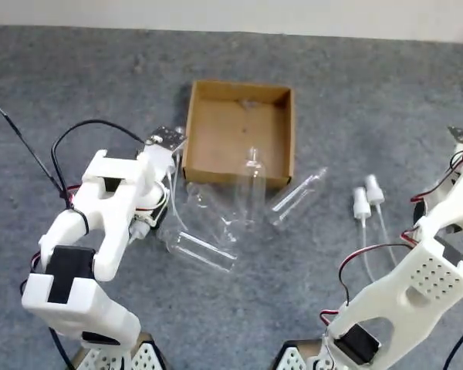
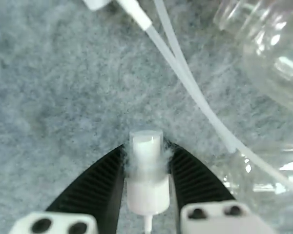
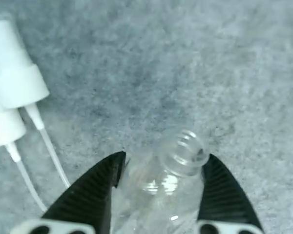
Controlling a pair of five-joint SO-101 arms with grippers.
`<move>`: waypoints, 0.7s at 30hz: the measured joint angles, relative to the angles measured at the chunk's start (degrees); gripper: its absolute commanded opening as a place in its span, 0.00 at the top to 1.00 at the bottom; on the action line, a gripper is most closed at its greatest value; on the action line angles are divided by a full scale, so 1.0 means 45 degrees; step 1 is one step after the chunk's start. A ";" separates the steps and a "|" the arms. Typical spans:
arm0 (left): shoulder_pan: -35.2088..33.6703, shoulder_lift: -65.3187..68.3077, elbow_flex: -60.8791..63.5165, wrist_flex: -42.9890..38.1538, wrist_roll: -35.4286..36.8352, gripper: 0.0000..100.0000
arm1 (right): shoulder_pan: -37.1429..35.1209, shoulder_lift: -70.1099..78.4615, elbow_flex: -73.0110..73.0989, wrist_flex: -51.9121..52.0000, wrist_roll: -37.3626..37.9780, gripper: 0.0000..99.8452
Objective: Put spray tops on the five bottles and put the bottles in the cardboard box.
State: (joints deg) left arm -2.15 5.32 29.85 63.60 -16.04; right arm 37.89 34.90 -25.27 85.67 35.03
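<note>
Our left claw is nearly closed, and its dark jaws pinch a white spray top just above the grey surface. Beside that arm, several clear bottles lie in front of the open cardboard box. One bottle crosses its front wall. Further right, two loose spray tops lie side by side, tubes trailing. Our right claw is half open and closing around an uncapped bottle, with a jaw on each side and the threaded neck poking out ahead.
</note>
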 measured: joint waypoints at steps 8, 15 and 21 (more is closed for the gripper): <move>0.0000 0.0000 0.0000 0.0000 0.0000 1.00 | -0.0840 0.0000 -0.1270 -0.0410 0.1739 0.88; 0.0000 0.0000 0.0039 0.0000 0.0000 1.00 | -0.2071 0.0000 -0.1661 -0.0508 0.4024 0.87; 0.0000 -0.0098 0.0332 -0.0371 0.0000 1.00 | -0.2266 0.0918 -0.1700 -0.0508 0.4396 0.75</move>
State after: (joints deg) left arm -2.15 4.88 31.34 61.93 -16.04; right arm 27.69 39.03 -32.92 83.38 54.81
